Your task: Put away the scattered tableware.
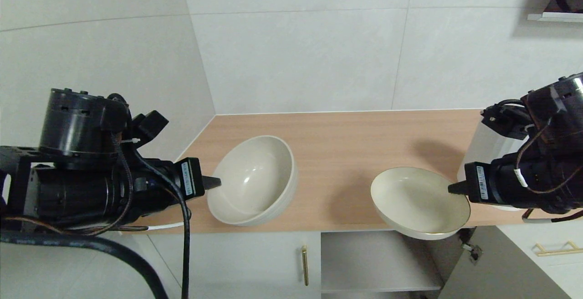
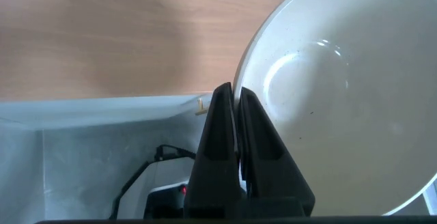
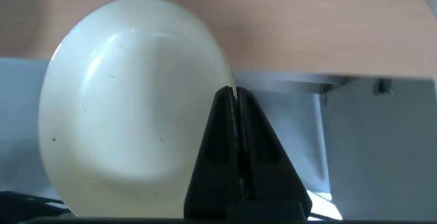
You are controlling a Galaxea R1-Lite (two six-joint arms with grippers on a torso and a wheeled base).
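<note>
Tableware: two cream pieces, a deep bowl (image 1: pixel 255 180) and a shallow bowl (image 1: pixel 416 201), each held by one arm at the front of the desk (image 1: pixel 346 144).
Left end effector (image 2: pixel 234 91): clenched on the deep bowl's rim, the two fingers pressed together with the rim's edge between them. The bowl extends away from the fingertips toward the robot's right.
Deep bowl: tilted, its open side turned up and toward the head camera. Its lower edge is just short of the desk's front edge, and it looks to be carried rather than resting.
Right end effector (image 3: pixel 234 94): clenched on the shallow bowl's rim in the same way. This bowl extends from the fingertips toward the robot's left.
Shallow bowl: tilted only slightly, reaching out past the desk's front edge.
Gap between: the two bowls are well apart, with bare wood between them.
Open cupboard compartment (image 1: pixel 378 262): below the desk's front edge, with a pale shelf inside. It lies just under the shallow bowl and off to the right of the deep bowl.
Nearer arm: the right, by my reading. Its bowl hangs almost over the opening and needs mostly a lowering and a push inward. The left must first cross above the closed door (image 1: pixel 304 265).
White container (image 1: pixel 487 146): on the desk behind the right arm, apart from both bowls.
</note>
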